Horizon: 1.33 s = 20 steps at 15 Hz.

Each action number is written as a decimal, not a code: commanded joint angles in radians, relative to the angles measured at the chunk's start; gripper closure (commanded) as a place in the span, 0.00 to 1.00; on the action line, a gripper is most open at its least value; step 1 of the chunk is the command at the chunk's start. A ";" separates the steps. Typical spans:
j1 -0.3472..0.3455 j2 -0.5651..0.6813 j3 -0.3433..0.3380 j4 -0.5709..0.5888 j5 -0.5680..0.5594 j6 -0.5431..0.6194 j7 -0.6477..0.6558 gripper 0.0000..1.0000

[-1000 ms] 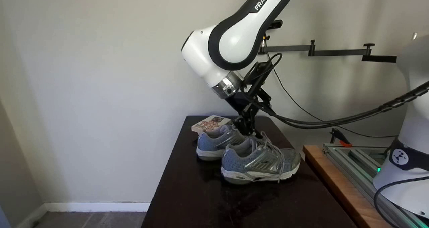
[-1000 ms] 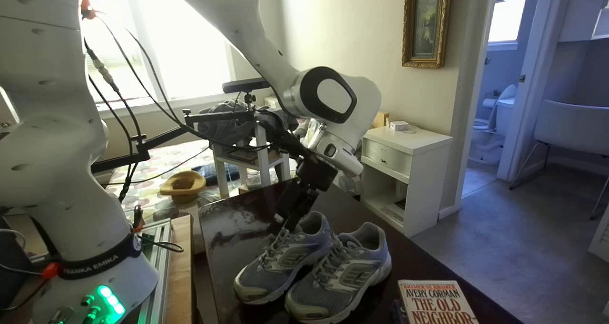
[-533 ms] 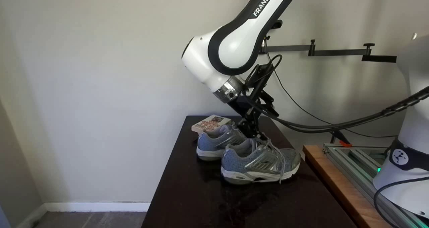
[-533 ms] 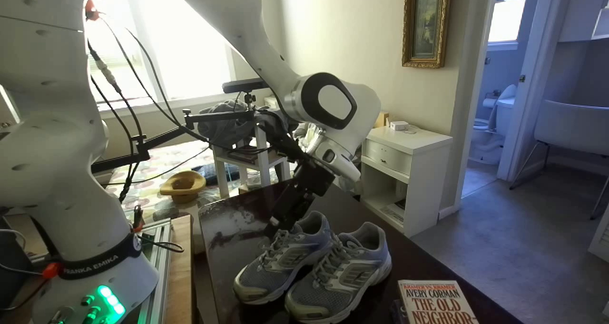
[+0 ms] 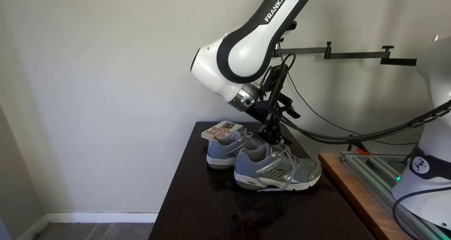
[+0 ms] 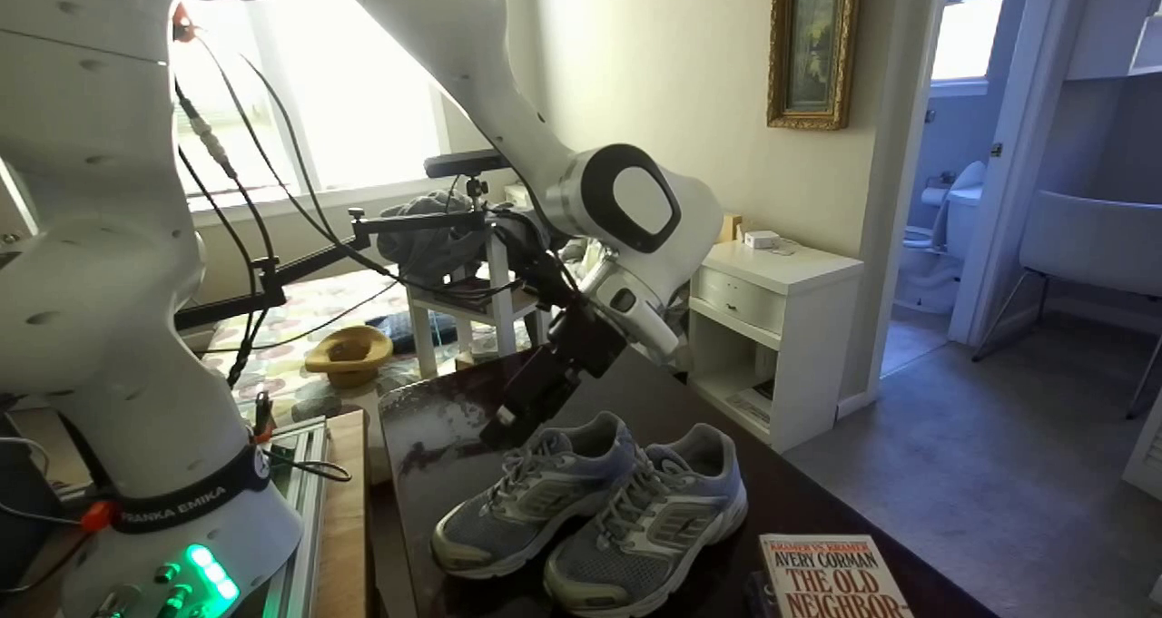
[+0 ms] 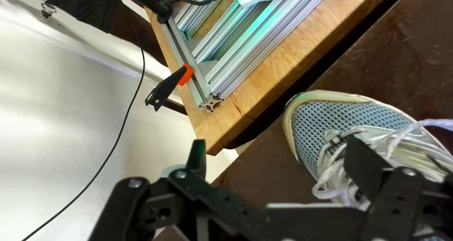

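Observation:
My gripper (image 7: 281, 159) is open in the wrist view, with nothing between its fingers. One finger overlaps the white laces of a grey-blue running shoe (image 7: 318, 127); I cannot tell whether it touches them. The other finger is apart from the shoe. In both exterior views the gripper (image 5: 292, 130) (image 6: 501, 429) hangs tilted at the lace area of this shoe (image 5: 278, 171) (image 6: 545, 491). A matching shoe (image 5: 229, 150) (image 6: 654, 518) stands upright beside it, toes pointing the same way. Both shoes stand on a dark table (image 5: 208, 211).
A paperback book (image 5: 222, 129) (image 6: 831, 573) lies beyond the second shoe. The robot's wooden mount (image 7: 283, 67) with aluminium rails stands by the table edge, past the shoe's toe, with a black and orange clamp (image 7: 170, 85). A white nightstand (image 6: 781, 328) stands behind the table.
My gripper has moved toward the robot base. The nearest shoe has shifted slightly the same way, toe first, and its loose lace lies differently. The second shoe and the book have not moved.

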 commanded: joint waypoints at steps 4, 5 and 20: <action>0.009 0.020 -0.006 0.030 -0.031 0.004 -0.009 0.00; 0.008 0.015 -0.005 0.030 -0.028 0.019 -0.008 0.00; 0.015 0.006 -0.003 0.034 -0.028 0.137 -0.014 0.00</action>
